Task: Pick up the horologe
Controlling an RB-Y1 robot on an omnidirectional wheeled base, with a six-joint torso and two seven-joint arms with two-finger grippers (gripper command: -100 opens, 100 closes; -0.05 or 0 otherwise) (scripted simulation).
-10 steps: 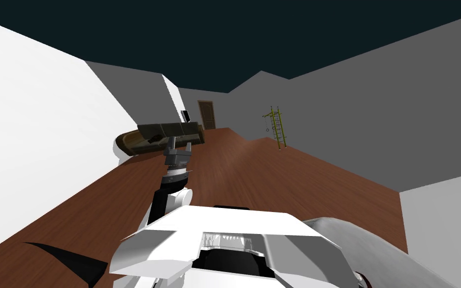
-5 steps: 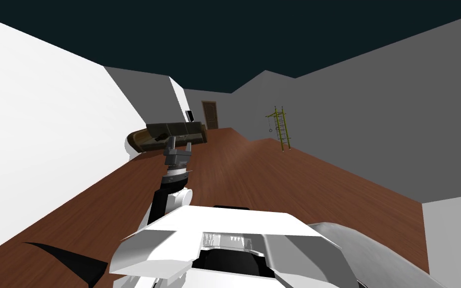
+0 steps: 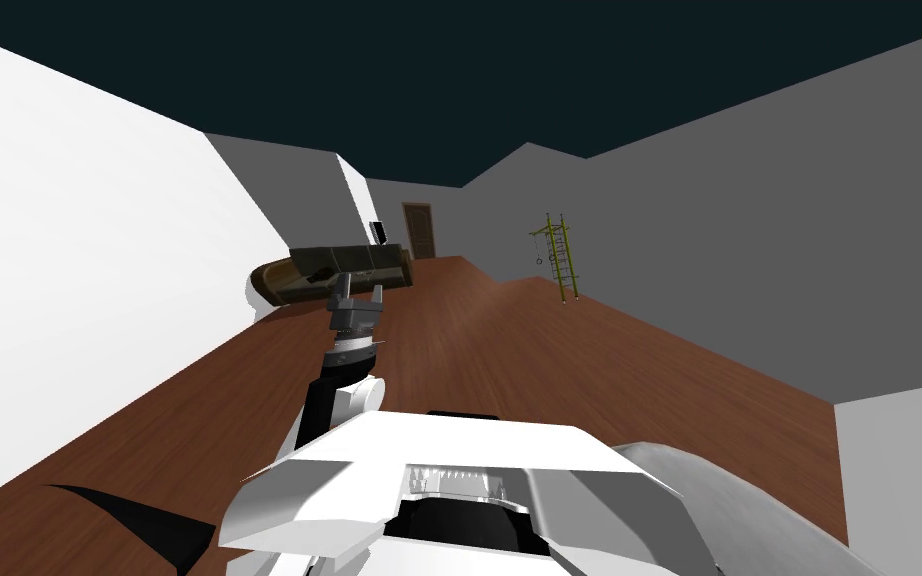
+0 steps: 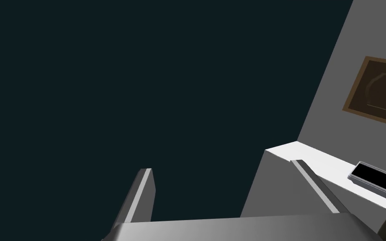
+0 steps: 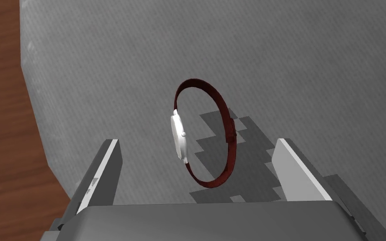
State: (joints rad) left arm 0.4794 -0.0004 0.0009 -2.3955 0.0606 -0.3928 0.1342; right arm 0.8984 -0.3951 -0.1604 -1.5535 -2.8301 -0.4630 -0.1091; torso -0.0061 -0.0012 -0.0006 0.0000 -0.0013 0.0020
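Op A: Which way does the horologe lie from the right end effector (image 5: pixel 197 142)?

Op B: The watch (image 5: pixel 178 136) is straight ahead, on edge on the grey surface (image 5: pixel 292 62), between fingers that stand apart and don't touch it. The case faces one finger. My left end effector (image 4: pixel 221 166), also apart, is raised well away.

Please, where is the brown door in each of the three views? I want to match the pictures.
Head view: the brown door stands far off in the end wall, behind the sofa.
Left wrist view: the brown door lies past the open left gripper, near the black panel.
Right wrist view: not in it; there the wristwatch rests on a grey surface.
Shared landmark: the black panel on the white wall beside the door.
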